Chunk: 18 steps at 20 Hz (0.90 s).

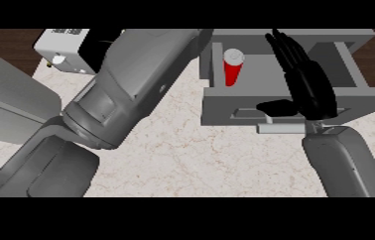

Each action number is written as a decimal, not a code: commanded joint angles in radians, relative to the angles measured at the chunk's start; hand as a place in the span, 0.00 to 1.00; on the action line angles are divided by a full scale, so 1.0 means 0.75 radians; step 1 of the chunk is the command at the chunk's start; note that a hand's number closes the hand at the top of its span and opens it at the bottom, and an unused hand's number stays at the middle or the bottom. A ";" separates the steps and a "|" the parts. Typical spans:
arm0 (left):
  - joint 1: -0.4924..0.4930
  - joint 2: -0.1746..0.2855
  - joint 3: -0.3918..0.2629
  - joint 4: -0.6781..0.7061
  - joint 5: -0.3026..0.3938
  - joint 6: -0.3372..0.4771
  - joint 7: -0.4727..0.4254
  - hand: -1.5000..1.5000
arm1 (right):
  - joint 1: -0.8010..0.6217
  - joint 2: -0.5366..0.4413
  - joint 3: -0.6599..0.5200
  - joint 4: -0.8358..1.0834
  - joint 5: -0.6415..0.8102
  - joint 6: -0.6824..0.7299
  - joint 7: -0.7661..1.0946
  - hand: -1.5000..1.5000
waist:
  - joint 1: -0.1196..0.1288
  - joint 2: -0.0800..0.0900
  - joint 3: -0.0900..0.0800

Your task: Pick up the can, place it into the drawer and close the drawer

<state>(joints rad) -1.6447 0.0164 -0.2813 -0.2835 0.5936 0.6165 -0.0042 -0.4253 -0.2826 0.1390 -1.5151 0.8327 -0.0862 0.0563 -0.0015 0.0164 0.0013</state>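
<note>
**Can [233, 68] upright in the open drawer [219, 112]**

The left forearm [124, 90] crosses the counter [205, 154] (its hand out of view). Beyond, the right hand [304, 85] stretches over the drawer's front, fingers straight, holding nothing; the red can stands left of it.

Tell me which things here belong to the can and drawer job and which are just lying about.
Job in hand:
- red can, standing upright inside the drawer
- drawer, pulled open
- right hand, fingers straight, over the drawer

Lying about:
- white appliance at the far left of the counter
</note>
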 commanded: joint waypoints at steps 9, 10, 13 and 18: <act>0.093 0.110 0.011 -0.101 -0.048 -0.058 0.051 0.00 | -0.356 0.131 -0.066 0.791 0.226 -0.412 -0.155 0.00 | 0.052 -0.004 0.000; 0.069 0.133 -0.002 -0.112 -0.064 -0.038 0.111 0.00 | -0.382 0.091 -0.107 0.831 0.207 -0.419 -0.186 0.00 | 0.054 -0.010 0.000; 0.147 0.214 0.006 -0.173 -0.052 -0.130 0.138 0.00 | -0.435 0.122 -0.141 0.942 0.254 -0.566 -0.158 0.00 | 0.077 -0.012 -0.001; 0.198 0.230 -0.017 -0.256 -0.087 -0.091 0.170 0.00 | -0.632 0.166 -0.185 1.166 0.288 -0.700 -0.163 0.00 | 0.092 -0.012 -0.001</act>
<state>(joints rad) -1.5283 0.1591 -0.2842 -0.4292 0.5428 0.5518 0.0945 -0.8138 -0.1745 0.0316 -0.7526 1.0367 -0.5361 -0.0557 0.0593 0.0095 0.0009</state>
